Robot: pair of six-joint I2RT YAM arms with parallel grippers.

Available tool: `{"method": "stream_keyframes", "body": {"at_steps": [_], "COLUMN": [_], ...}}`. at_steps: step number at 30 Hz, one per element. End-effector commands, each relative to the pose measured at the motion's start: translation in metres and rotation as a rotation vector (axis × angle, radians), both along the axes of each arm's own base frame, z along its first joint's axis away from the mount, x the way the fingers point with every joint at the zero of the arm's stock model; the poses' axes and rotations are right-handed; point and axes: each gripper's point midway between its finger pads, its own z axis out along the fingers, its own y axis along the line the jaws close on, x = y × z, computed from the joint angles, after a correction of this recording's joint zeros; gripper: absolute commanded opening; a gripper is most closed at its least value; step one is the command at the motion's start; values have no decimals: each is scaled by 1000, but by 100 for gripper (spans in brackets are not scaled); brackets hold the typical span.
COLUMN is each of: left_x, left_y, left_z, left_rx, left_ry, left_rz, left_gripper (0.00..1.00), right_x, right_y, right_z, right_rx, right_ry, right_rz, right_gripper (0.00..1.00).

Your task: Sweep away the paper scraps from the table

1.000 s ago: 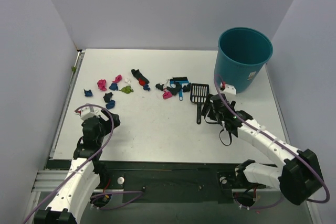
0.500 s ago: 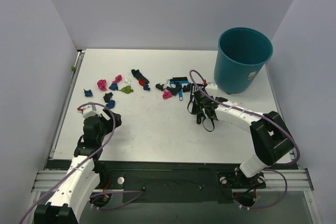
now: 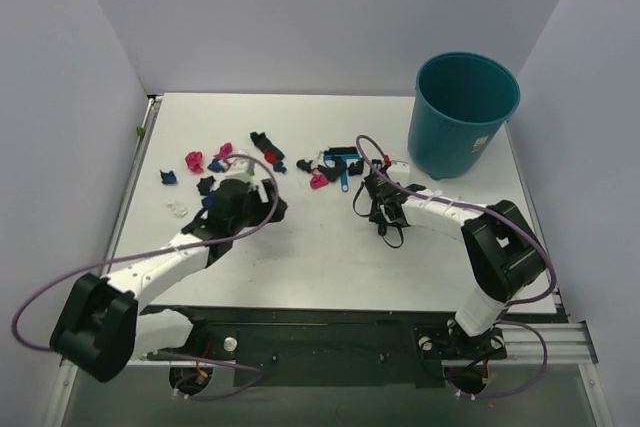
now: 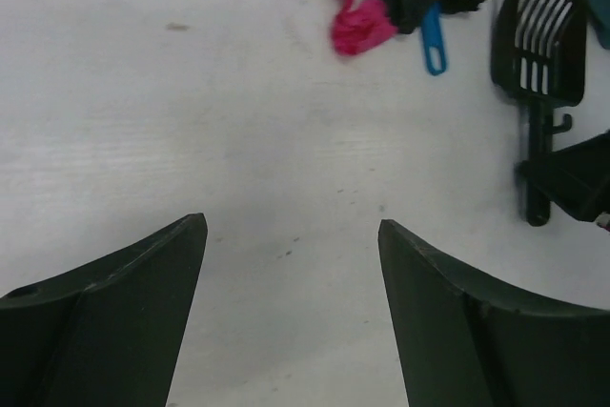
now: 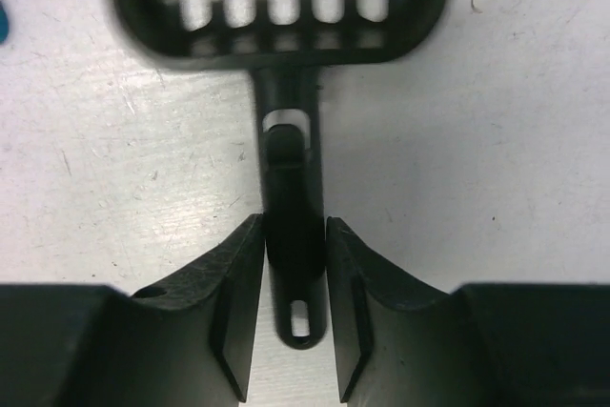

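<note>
White table [image 3: 330, 257] bears all: in the tool-taking step, I judge, the right pincer [image 5: 294, 235] pinches the black scoop [image 5: 276, 50] by its handle, the left pincer [image 4: 291, 231] hangs spread with the paper scraps [image 4: 357, 30] ahead of it; next the scoop needs lifting toward them.

Left arm [image 3: 160, 265], white links and black joints, stretches far forward and low. The left claw [image 4: 291, 226] gapes wide, nothing between its dark fingers. Right arm [image 3: 450, 215] folds at the elbow. The right claw [image 5: 295, 226] pinches both fingers against the handle of the black slotted plastic scoop [image 5: 286, 107] just ahead.
</note>
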Motion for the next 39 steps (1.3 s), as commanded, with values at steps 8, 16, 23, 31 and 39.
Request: {"method": "stream_keyframes", "body": {"at_steps": [8, 16, 23, 31, 39], "left_x": [65, 97, 110, 118, 127], "left_y": [-155, -203, -210, -224, -229], "left_z": [26, -7, -32, -45, -52], "left_rx": [322, 388, 468, 432, 453], "left_ry": [-95, -82, -67, -61, -59], "left_rz": [-139, -150, -115, -113, -104], "left_gripper": [73, 65, 63, 63, 43], "right_x": [2, 0, -2, -5, -7], "right_y": [-40, -52, -52, -59, -65], "right_z": [36, 33, 35, 45, 55], "right_rx": [-26, 29, 66, 89, 90], "right_ry": [-113, -107, -129, -194, -238], "right_rz": [-128, -182, -206, -233, -250], "right_gripper": [26, 27, 29, 45, 49]}}
